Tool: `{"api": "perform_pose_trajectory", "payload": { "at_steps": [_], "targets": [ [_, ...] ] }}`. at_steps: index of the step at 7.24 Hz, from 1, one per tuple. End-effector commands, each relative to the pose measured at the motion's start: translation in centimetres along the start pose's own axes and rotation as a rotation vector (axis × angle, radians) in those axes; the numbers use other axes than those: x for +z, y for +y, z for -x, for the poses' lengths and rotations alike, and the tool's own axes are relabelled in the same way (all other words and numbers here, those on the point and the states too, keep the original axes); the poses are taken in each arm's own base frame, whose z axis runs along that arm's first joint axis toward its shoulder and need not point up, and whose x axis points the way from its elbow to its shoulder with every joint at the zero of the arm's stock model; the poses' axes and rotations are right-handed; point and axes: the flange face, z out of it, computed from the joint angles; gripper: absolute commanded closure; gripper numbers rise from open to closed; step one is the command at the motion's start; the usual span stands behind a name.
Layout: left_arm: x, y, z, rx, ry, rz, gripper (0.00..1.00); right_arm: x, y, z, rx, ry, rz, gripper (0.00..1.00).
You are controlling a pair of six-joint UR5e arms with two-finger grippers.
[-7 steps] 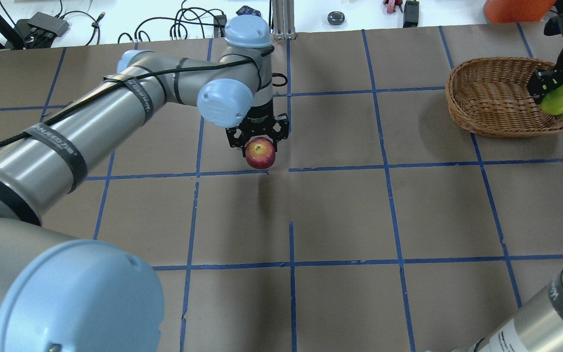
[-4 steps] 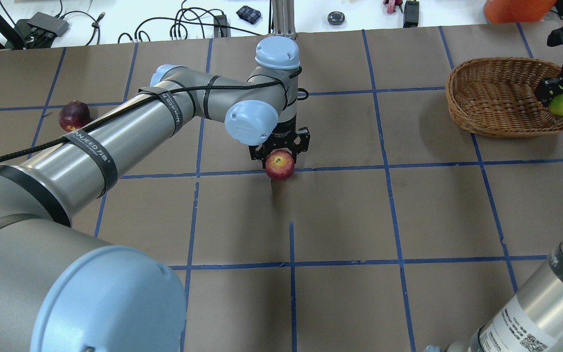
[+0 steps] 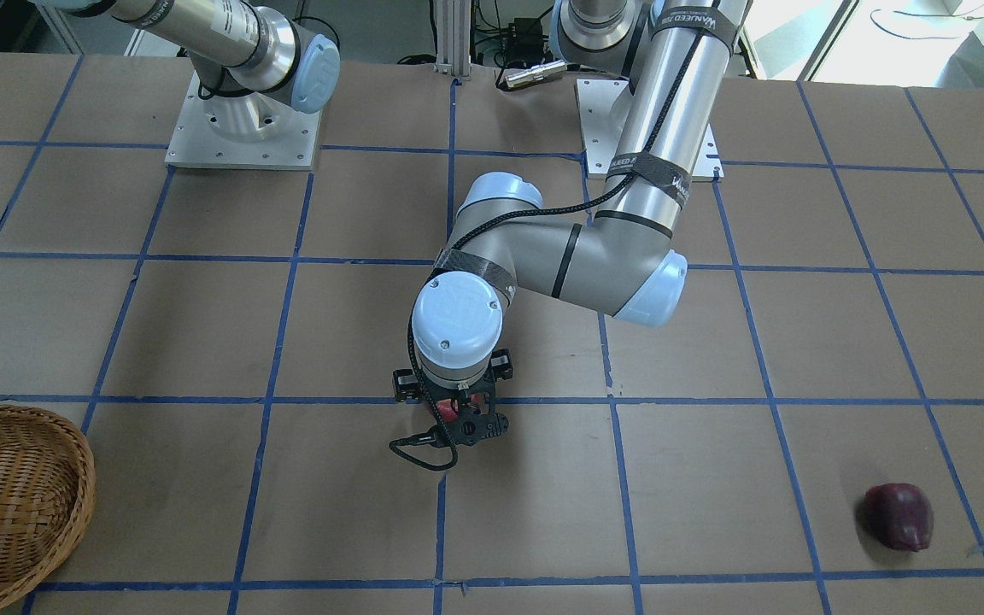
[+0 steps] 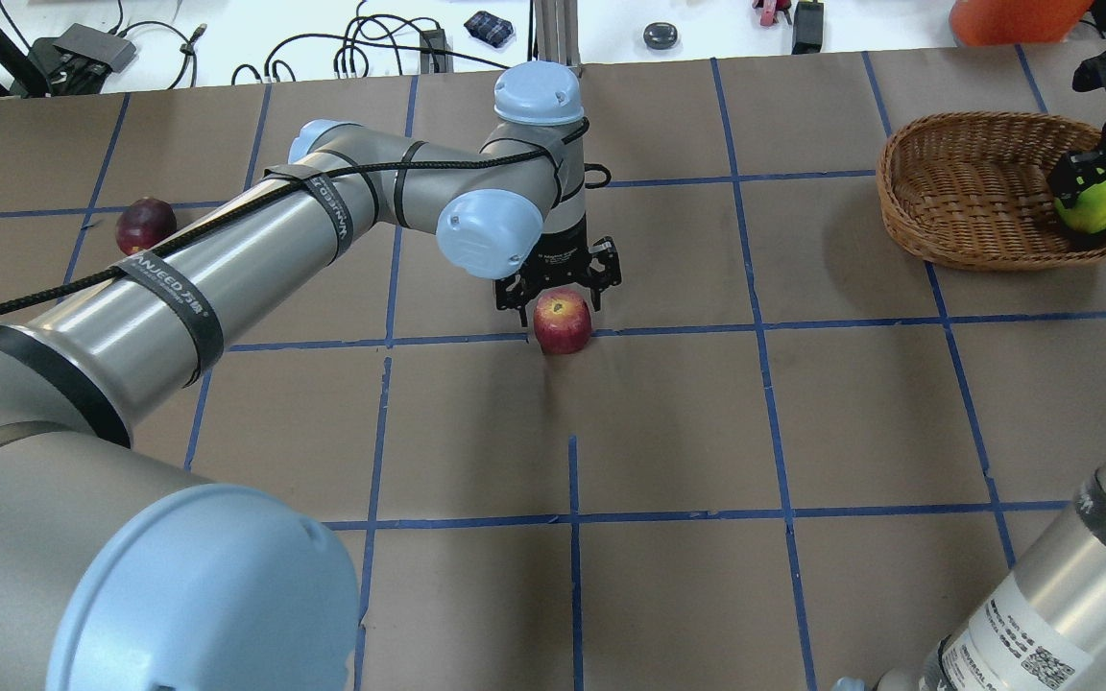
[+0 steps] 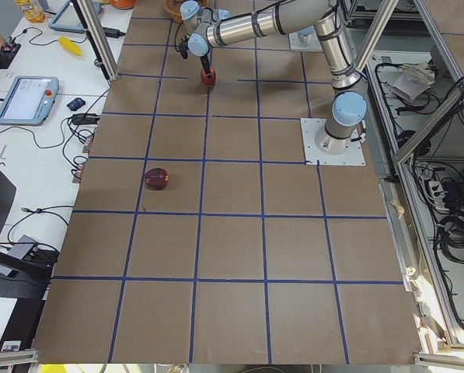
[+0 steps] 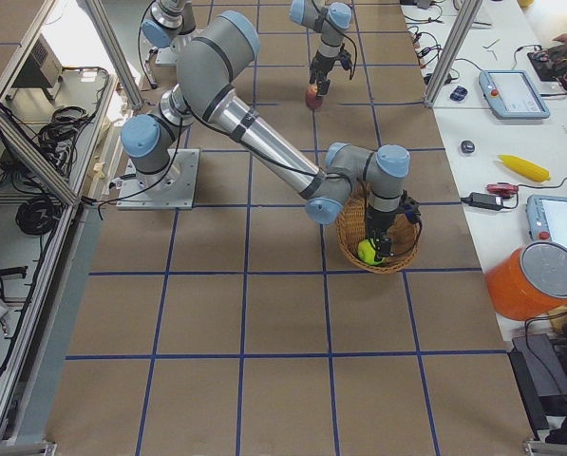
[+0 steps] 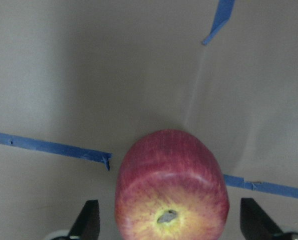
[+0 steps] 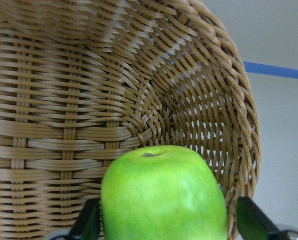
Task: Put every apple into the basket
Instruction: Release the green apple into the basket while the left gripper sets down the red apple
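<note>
The left gripper [image 4: 560,299] hangs just over the red apple [image 4: 563,324] near the middle of the bench [image 4: 668,422]. The apple sits on the bench top, on a blue tape line [image 7: 49,147]. In the left wrist view the fingers [image 7: 90,220] are spread wide. A bit of bench shows between each finger and the apple, so nothing seems to squeeze it.

The right gripper [image 4: 1087,190] is down in the basket [image 4: 966,192], which sits by the far edge at the robot's right end. The green apple [image 8: 163,195] is between its 2 fingers, low in the basket and close to the wall at the right end. I cannot tell if the fingers press the apple or just stand beside it.

The dark maroon apple [image 4: 145,223] lies alone by the far edge toward the left end, well apart from the basket.

I think 1 apple is nearly in and 2 are not. What could go wrong? The red apple is round, so a finger that bumps it on the way up could make it roll off. The right fingers could catch the woven wall and drag or tip the basket. If both arms go to the middle together, they could bump.
</note>
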Motion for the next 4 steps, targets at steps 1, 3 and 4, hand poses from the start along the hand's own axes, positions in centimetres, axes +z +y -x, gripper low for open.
{"api": "perform_pose_trajectory", "payload": {
  "at_steps": [1, 3, 4],
  "targets": [
    [-2.9, -3.3, 5.4, 0.007, 0.013, 0.003, 0.00, -1.1, -0.1, 0.1, -0.005, -0.001, 0.007, 0.00],
    [-7.1, -5.7, 12.9, 0.104, -0.027, -0.013, 0.00, -5.8, 0.4, 1.1, -0.027, -0.002, 0.013, 0.00],
    [-9.0, -6.8, 17.1, 0.162, -0.113, -0.044, 0.00, -8.4, 0.3, 3.7, -0.013, -0.032, 0.045, 0.00]
  ]
}}
